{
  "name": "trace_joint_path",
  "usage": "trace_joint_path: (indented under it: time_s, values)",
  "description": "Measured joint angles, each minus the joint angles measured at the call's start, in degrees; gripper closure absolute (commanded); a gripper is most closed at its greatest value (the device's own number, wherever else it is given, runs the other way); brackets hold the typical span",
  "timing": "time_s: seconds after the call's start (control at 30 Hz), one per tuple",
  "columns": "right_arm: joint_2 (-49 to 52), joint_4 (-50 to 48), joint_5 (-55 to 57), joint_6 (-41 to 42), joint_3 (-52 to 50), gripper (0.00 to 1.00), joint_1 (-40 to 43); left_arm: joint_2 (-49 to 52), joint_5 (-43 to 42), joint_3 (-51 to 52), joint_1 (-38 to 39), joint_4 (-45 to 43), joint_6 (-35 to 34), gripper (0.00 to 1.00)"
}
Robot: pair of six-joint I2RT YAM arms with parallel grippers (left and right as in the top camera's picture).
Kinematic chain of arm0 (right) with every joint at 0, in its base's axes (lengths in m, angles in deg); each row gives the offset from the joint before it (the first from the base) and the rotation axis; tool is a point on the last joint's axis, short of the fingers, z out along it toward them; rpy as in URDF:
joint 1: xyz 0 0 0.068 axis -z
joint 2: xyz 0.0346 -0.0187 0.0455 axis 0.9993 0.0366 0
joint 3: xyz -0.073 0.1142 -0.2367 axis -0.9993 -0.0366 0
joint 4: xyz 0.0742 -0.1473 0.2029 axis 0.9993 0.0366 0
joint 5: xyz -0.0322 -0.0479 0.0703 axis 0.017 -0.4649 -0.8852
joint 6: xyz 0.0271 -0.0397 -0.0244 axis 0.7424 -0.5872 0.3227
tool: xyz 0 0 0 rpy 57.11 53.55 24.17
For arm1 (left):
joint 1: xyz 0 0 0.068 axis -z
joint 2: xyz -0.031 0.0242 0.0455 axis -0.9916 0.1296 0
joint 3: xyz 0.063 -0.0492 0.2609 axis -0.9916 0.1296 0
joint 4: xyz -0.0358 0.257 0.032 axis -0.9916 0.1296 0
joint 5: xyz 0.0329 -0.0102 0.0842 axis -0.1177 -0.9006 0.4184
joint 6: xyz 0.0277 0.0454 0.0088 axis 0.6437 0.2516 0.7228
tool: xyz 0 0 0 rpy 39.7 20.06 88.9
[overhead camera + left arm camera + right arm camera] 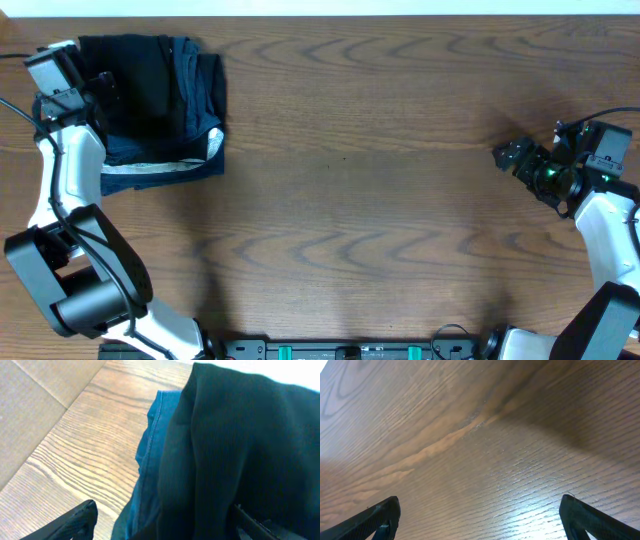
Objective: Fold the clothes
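Overhead view: dark brown wood-grain worktop [350, 200] fills nearly the whole field, with a pale strip along its far edge.
Left wrist view, surroundings: beyond the worktop's edge lies a beige surface [30, 400] crossed by seam lines.
Near edge: black rail [340, 351] with green fittings.
Clothes: black T-shirt [140, 65], folded, at the far left corner of the worktop, uppermost in a pile.
Underlayer: dark blue garments [160, 150], folded, with a white-striped edge [160, 166] on the near side. They protrude past the T-shirt to the right and toward the near edge.
Left gripper [103, 88]: at the pile's left side. Its fingers [75, 520] stand apart, with black fabric lying across the gap, unclamped.
Right gripper [505, 155]: at the right side, well apart from the pile. Its fingers [375, 520] are spread wide over bare worktop.
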Motion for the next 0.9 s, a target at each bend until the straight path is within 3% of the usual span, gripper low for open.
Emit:
trace_joint_path:
  time_s: [0.2, 0.23, 0.33, 0.37, 0.57, 0.9]
  values:
    - [0.0, 0.0, 0.0, 0.0, 0.0, 0.02, 0.0, -9.0, -3.3, 0.0, 0.0, 1.7, -8.1, 0.18]
    - [0.0, 0.0, 0.0, 0.0, 0.0, 0.01, 0.0, -11.2, -3.7, -0.1, 0.0, 2.8, -10.0, 0.26]
    - [0.0, 0.0, 0.0, 0.0, 0.0, 0.01, 0.0, -15.5, -5.6, -0.8, 0.0, 5.0, -14.6, 0.81]
    - [0.0, 0.0, 0.0, 0.0, 0.0, 0.01, 0.0, -16.0, -6.8, -1.1, 0.0, 5.1, -15.4, 0.94]
    - [0.0, 0.0, 0.0, 0.0, 0.0, 0.01, 0.0, -13.6, -16.3, -1.5, 0.0, 5.6, -18.6, 0.94]
    - [0.0, 0.0, 0.0, 0.0, 0.0, 0.01, 0.0, -1.8, -19.4, -1.5, -1.8, 5.9, -20.0, 0.94]
